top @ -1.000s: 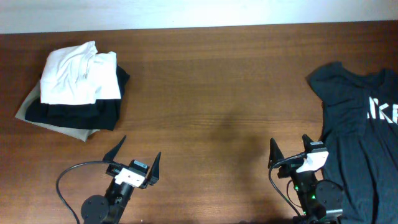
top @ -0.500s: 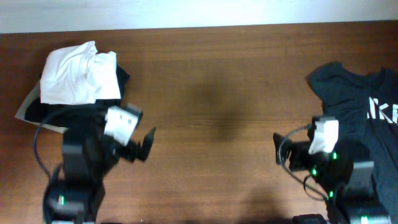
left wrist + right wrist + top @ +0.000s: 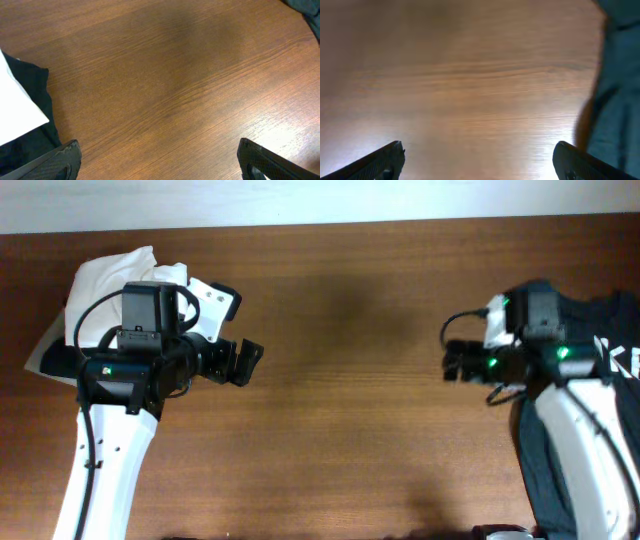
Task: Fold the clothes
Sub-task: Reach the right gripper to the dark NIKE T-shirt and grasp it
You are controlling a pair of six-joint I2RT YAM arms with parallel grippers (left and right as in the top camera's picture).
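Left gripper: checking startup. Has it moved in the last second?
Yes. The left gripper moved farther up the table, now level with the folded white garment.

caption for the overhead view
Left gripper and right gripper, both open, above the table; dark T-shirt unfolded at right, folded pile at left.

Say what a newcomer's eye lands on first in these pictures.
The left gripper and right gripper, both open, face each other above the brown table. At the right edge lies the dark T-shirt with white lettering, unfolded. A folded white garment sits at upper left.
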